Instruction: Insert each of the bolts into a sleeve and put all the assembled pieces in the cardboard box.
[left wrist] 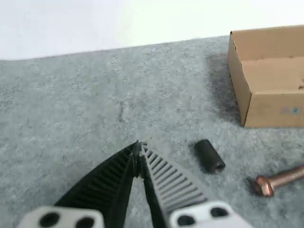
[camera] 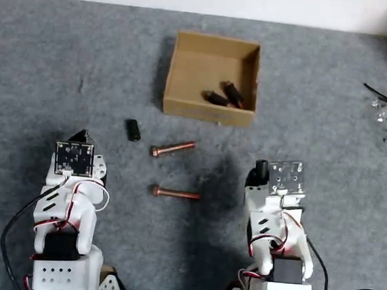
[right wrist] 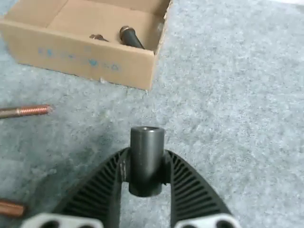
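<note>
1. High view: the box [camera: 206,111] sits on the grey mat [camera: 67,56], at the far side from both arms. Two assembled pieces [camera: 217,98] lie close together in its near right corner.
2. A loose sleeve [camera: 133,129] lies on the mat, off the box's near left corner and apart from it.
3. The upper bolt [camera: 173,148] lies tilted just in front of the box, its head towards the loose sleeve. The lower bolt [camera: 175,193] lies nearer the arms, between them, head to the left.
4. The left gripper [left wrist: 138,151] has its fingers pressed together, tips meeting, with nothing between them. It hangs over bare mat, with the loose sleeve a little beyond its tips.
5. The right gripper [right wrist: 146,159] is clamped on a held sleeve [right wrist: 147,142]. This sleeve runs lengthwise between the fingers, its open end sticking out past the tips, over the mat short of the box.
</note>
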Controlling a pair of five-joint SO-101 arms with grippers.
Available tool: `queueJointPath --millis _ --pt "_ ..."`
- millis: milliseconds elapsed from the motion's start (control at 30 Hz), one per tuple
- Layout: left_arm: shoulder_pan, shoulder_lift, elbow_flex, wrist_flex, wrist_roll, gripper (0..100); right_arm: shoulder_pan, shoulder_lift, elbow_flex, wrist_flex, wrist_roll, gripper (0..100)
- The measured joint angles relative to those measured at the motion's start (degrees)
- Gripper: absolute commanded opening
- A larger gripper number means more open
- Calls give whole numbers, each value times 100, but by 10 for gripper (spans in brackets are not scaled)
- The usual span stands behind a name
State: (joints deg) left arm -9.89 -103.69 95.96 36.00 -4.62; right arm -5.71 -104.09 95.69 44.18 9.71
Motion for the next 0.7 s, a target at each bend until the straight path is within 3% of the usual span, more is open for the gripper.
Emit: queueJointPath --millis 133,300,433,700 --pt "0 0 0 624 0 6 0 0 0 -35 0 4" --pt "9 0 -53 730 26 6 0 0 0 -35 0 4" --pt "422 0 -264 914 62 6 0 0 0 -35 0 4" --pt "1143 0 -703 1037 -879 6 0 0 0 -35 0 4"
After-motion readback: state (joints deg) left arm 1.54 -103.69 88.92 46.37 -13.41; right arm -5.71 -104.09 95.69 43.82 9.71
